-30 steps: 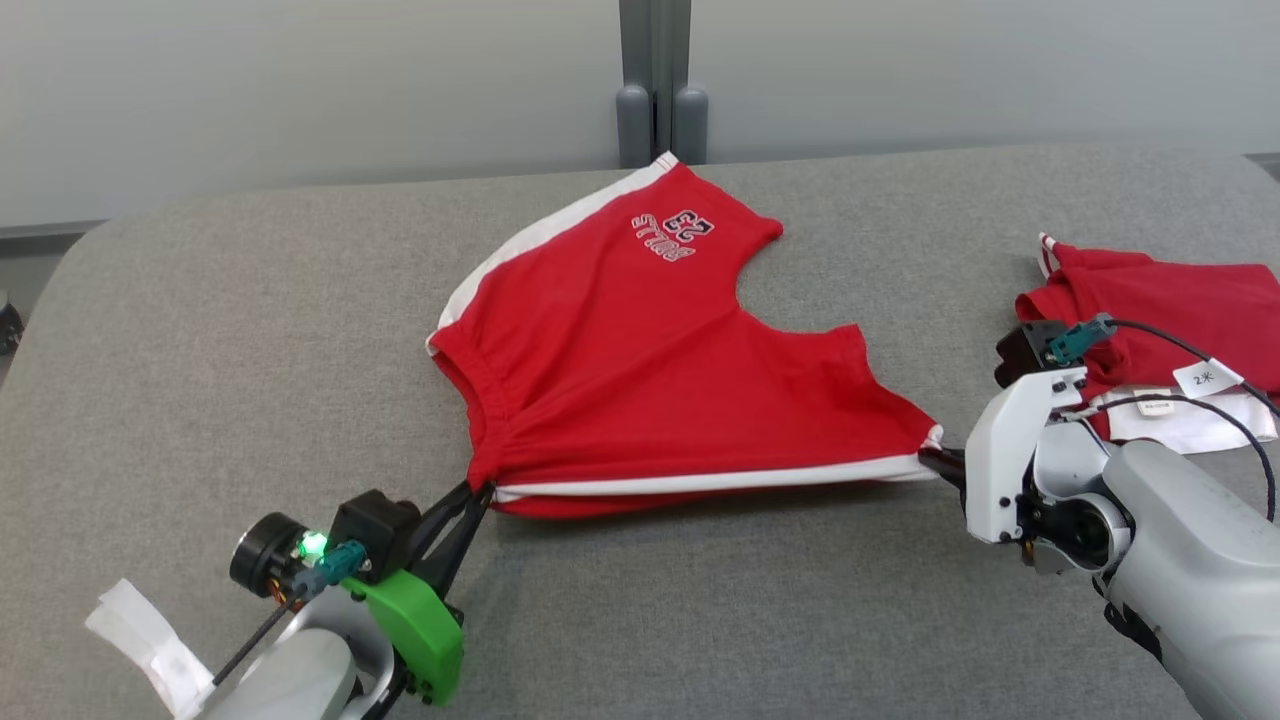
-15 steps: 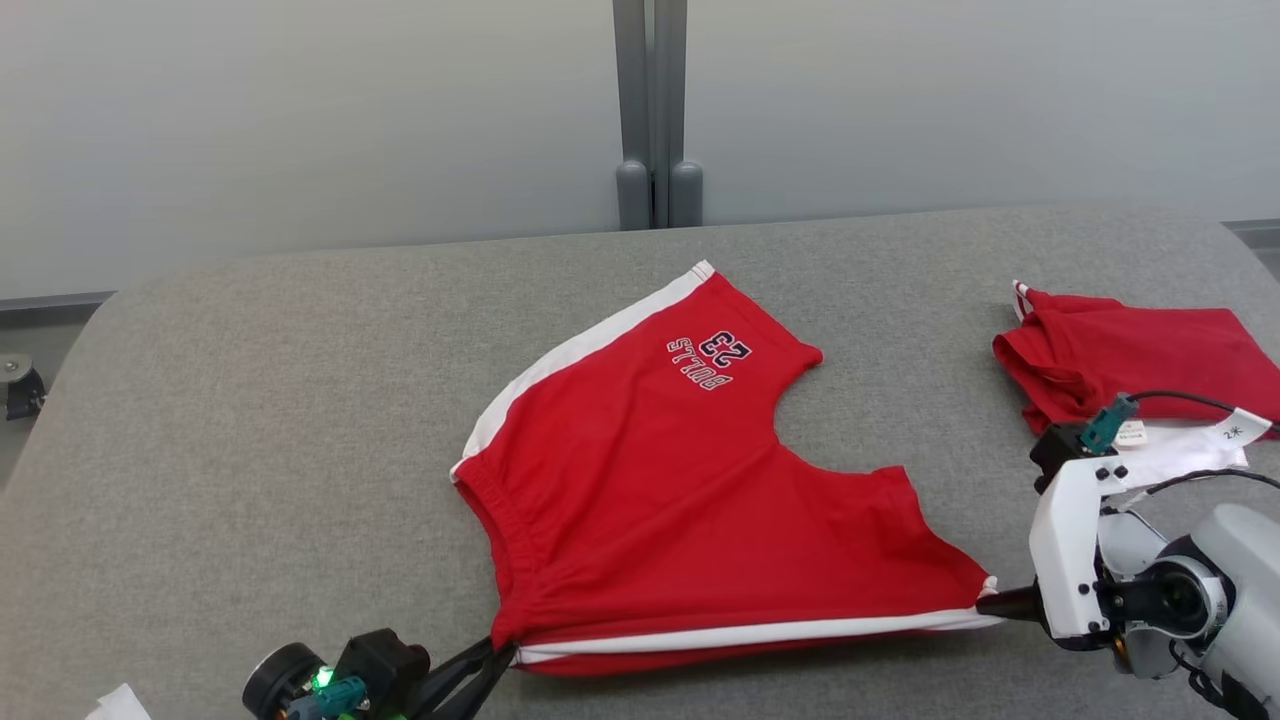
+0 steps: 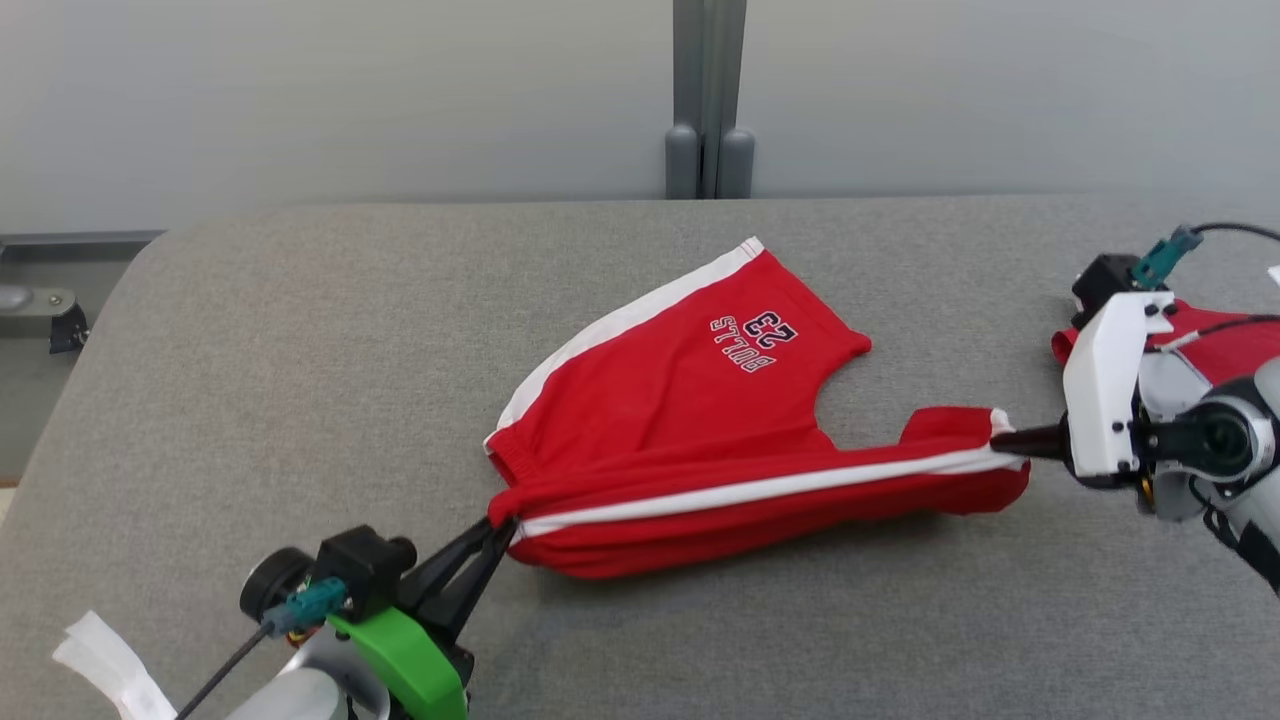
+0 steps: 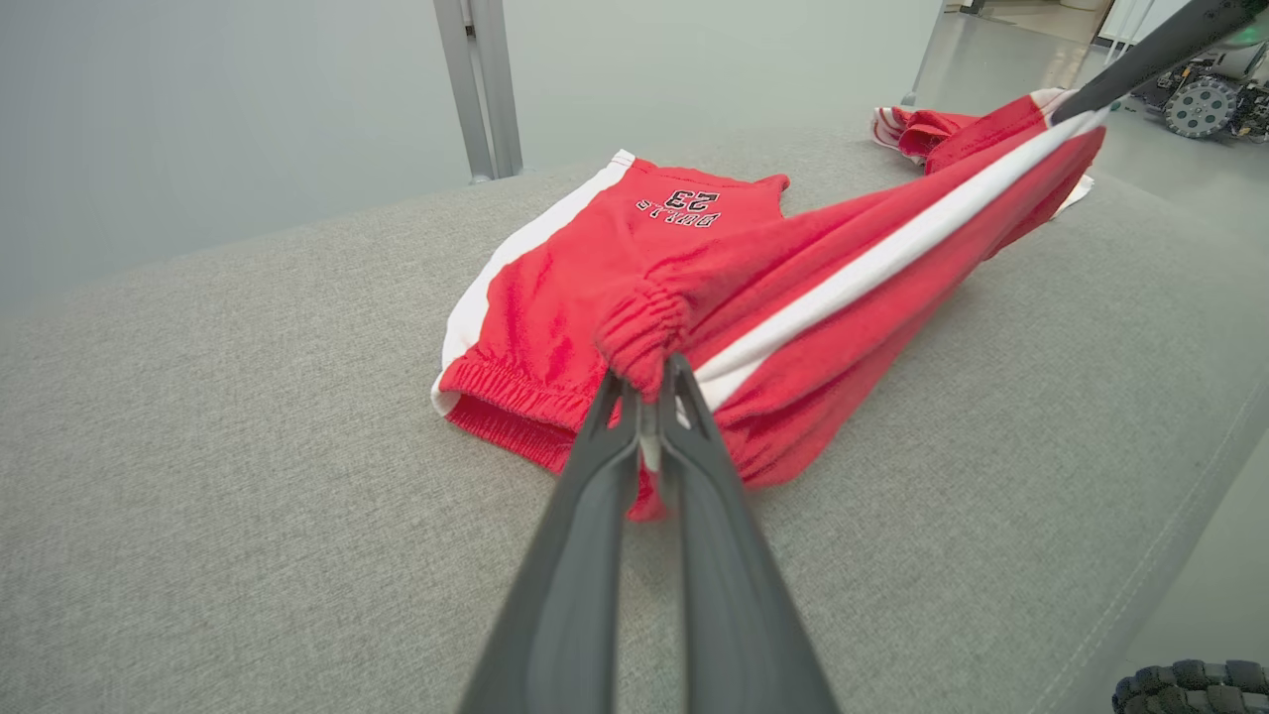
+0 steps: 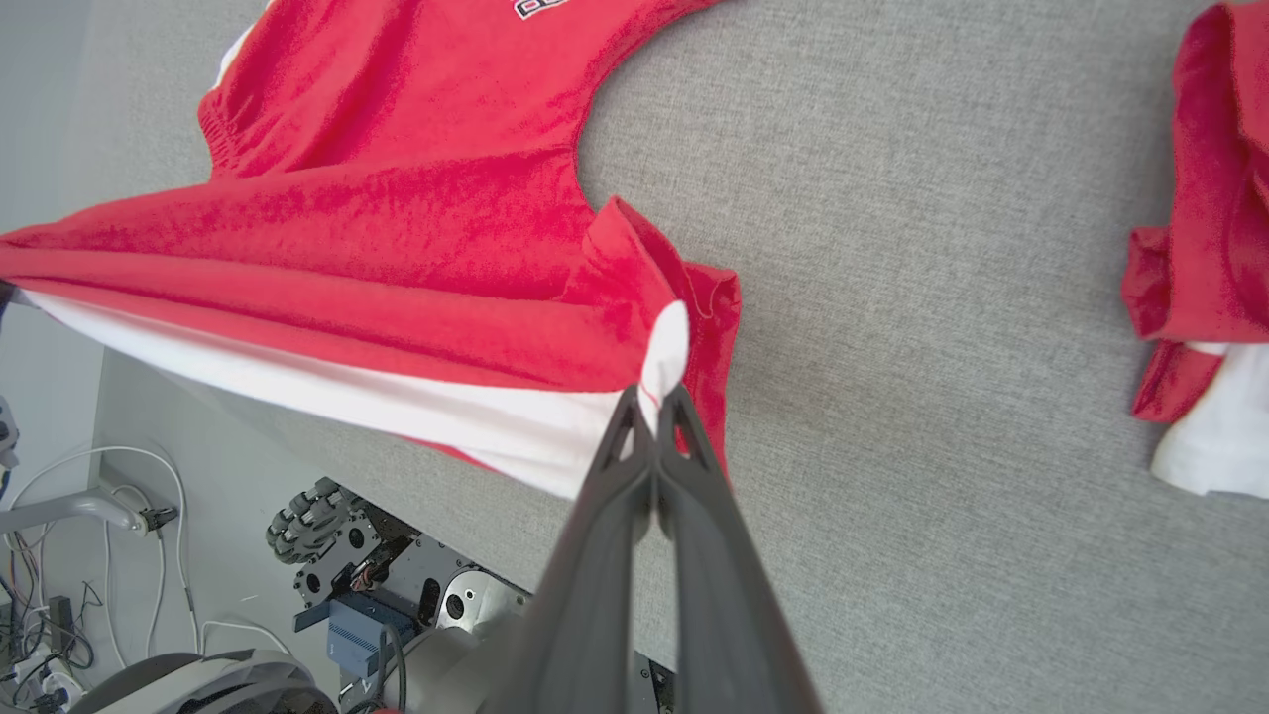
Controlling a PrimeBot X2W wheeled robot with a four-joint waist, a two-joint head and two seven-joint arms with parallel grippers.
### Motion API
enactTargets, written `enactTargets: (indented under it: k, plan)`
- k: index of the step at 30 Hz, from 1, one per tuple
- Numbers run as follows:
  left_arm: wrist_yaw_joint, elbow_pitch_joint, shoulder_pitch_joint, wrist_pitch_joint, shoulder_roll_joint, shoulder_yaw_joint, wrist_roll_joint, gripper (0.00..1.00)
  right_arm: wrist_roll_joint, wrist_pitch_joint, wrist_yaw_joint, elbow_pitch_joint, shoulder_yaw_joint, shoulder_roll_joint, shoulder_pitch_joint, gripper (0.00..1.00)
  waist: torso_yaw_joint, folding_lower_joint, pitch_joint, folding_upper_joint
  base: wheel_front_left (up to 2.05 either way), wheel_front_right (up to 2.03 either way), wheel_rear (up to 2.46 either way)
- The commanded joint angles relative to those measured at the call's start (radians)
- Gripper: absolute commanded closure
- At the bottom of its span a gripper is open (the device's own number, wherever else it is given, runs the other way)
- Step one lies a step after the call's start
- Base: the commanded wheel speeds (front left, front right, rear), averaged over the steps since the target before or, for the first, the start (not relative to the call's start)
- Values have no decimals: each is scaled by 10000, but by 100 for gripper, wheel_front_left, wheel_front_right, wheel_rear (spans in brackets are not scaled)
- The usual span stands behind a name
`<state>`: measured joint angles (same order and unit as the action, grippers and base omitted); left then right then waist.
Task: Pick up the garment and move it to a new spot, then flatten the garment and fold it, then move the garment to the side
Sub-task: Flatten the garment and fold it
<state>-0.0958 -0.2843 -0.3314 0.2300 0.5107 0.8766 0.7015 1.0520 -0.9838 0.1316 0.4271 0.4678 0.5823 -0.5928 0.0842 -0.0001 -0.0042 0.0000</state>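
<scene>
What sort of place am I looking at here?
Probably a robotics lab or test room: a grey padded table against plain partition panels, with loose cables and wheeled robot hardware on the floor beside it.

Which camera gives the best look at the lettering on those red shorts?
The head view: the lettering lies whole and sharp, though upside down. The left wrist view shows it whole too, but squashed by the low angle. The right wrist view cuts most of it off at its top edge.
</scene>
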Motion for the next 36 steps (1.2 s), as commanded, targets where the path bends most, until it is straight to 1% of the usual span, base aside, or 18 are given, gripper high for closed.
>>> enactTargets:
  k: [1,5,9,11,16,21,26,33,36]
  plan:
    - [56,-91,-234,83,-53,-133,24,100,-203,-231,-18,193,-204,-141,-325,100,329,1,465,0,0,0,0]
    - [9,-221,-732,193,-302,-421,83,100,-992,-876,-17,791,-733,-748,-1484,100,569,1,1036,0,0,0,0]
    - [-77,-423,-1224,272,-552,-578,-43,100,-1956,-1238,-17,1516,-1294,-1379,-2640,100,924,1,1632,0,0,0,0]
    - [-149,-532,-1508,288,-733,-556,-127,100,-2506,-1390,-17,1811,-1487,-1587,-3188,100,1125,1,1907,0,0,0,0]
    - [-256,-989,-2235,342,-1224,-369,-410,100,-3679,-1529,-17,2501,-2045,-1866,-4227,100,1670,1,2516,0,0,0,0]
    - [-332,-1402,-2934,354,-1836,-177,-580,100,-4520,-1569,-15,3096,-2675,-2034,-5015,100,2144,1,3125,0,0,0,0]
    - [-351,-1608,-3450,348,-2395,-143,-690,100,-5391,-1560,-15,3508,-3065,-2143,-5769,100,2572,1,3614,0,0,0,0]
    - [-351,-1486,-3716,349,-2762,-224,-652,100,-6300,-1312,-15,3911,-3349,-2302,-6420,100,2940,1,4054,0,0,0,0]
    - [-352,-1519,-3804,350,-2884,-208,-674,100,-6705,-1104,-15,4024,-3412,-2238,-6583,100,3030,1,4220,0,0,0,0]
